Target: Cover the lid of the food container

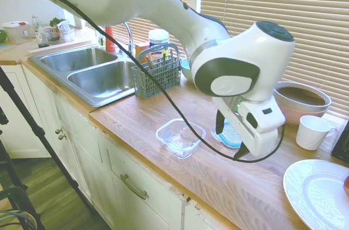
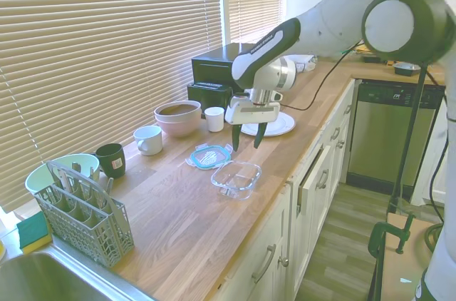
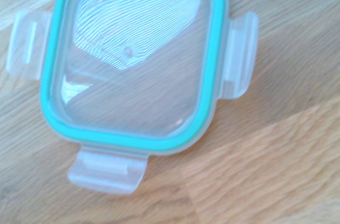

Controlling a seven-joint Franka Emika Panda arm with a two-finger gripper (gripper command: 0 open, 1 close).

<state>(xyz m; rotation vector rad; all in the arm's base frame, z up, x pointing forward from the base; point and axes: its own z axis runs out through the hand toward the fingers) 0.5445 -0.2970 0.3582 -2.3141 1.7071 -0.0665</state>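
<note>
The lid (image 3: 133, 59), clear with a light blue rim and snap tabs, lies flat on the wooden counter and fills the wrist view. It also shows as the lid (image 2: 211, 156) beside the food container (image 2: 236, 178). The food container (image 1: 180, 137), a small clear square dish, stands empty near the counter's front edge. My gripper (image 2: 248, 140) hangs open well above the counter, slightly past the lid toward the plate, with nothing between its fingers. In the first exterior view the gripper (image 1: 232, 138) hides most of the lid (image 1: 230, 138).
A grey cutlery basket (image 1: 158, 74) stands by the sink (image 1: 92, 72). Behind the lid are a pink bowl (image 2: 178, 117), two white cups (image 2: 148, 140) (image 2: 214, 119), a dark mug (image 2: 111, 160) and a black appliance (image 2: 217, 76). A white plate (image 2: 271, 125) lies beyond the gripper.
</note>
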